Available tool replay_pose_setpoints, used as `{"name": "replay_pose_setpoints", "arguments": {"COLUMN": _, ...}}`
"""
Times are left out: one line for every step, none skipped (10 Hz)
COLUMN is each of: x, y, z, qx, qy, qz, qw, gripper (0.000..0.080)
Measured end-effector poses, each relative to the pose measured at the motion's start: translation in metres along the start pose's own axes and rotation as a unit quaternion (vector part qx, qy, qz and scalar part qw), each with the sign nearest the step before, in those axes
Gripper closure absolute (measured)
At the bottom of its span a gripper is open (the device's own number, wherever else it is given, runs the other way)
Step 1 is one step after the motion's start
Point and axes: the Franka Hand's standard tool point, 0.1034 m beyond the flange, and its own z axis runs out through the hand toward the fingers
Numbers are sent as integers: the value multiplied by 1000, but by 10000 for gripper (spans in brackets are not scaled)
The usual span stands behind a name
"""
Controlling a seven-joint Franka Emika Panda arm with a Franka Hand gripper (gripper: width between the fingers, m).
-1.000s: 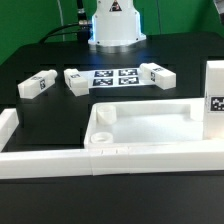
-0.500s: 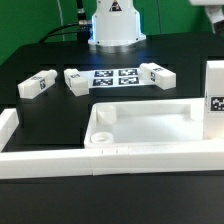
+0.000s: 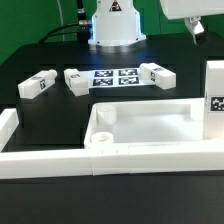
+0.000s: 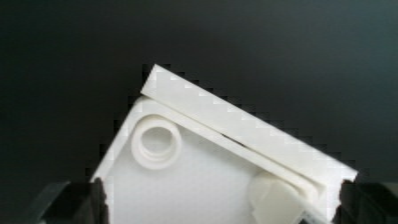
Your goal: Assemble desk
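Note:
The desk top [image 3: 140, 106], a white tray with a raised rim and round corner sockets, lies in the middle of the black table. Three white tagged legs lie behind it: one [image 3: 37, 85] at the exterior view's left, one [image 3: 76, 80] beside it, one [image 3: 155, 74] further right. Another tagged white block [image 3: 213, 95] stands upright at the tray's right end. My gripper [image 3: 196, 24] hangs high at the exterior view's upper right. In the wrist view my gripper [image 4: 217, 208] is open, its dark fingers [image 4: 71, 202] wide apart above a desk top corner socket [image 4: 157, 141]. Nothing is held.
The marker board [image 3: 117, 77] lies flat between the legs, in front of the robot base [image 3: 114, 28]. Long white border rails run along the front [image 3: 50, 163] and the exterior view's left [image 3: 8, 124].
My gripper has come into the exterior view at the upper right, moving down and leftward. The desk top and legs have not moved.

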Motion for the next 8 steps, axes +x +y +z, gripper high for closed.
{"name": "replay_pose_setpoints", "arguments": {"x": -1, "y": 2, "z": 2, "qx": -3, "qy": -1, "qz": -36, "qw": 999, "gripper": 150}}
{"name": "replay_pose_setpoints", "arguments": {"x": -3, "y": 12, "z": 8, "qx": -11, "qy": -10, "qz": -91, "qw": 996, "gripper": 150}}
{"name": "replay_pose_setpoints", "arguments": {"x": -2, "y": 20, "z": 11, "qx": -16, "qy": -16, "qz": -126, "qw": 992, "gripper": 150}}
{"name": "replay_pose_setpoints", "arguments": {"x": -11, "y": 30, "z": 17, "qx": -31, "qy": -33, "qz": -155, "qw": 987, "gripper": 150}}
{"name": "replay_pose_setpoints", "arguments": {"x": -19, "y": 34, "z": 23, "qx": -39, "qy": -37, "qz": -167, "qw": 984, "gripper": 150}}
{"name": "replay_pose_setpoints", "arguments": {"x": -20, "y": 34, "z": 23, "qx": -39, "qy": -38, "qz": -216, "qw": 975, "gripper": 150}}
{"name": "replay_pose_setpoints", "arguments": {"x": -18, "y": 35, "z": 23, "qx": -37, "qy": -39, "qz": -248, "qw": 967, "gripper": 150}}
{"name": "replay_pose_setpoints", "arguments": {"x": -17, "y": 35, "z": 23, "qx": -36, "qy": -40, "qz": -287, "qw": 957, "gripper": 150}}
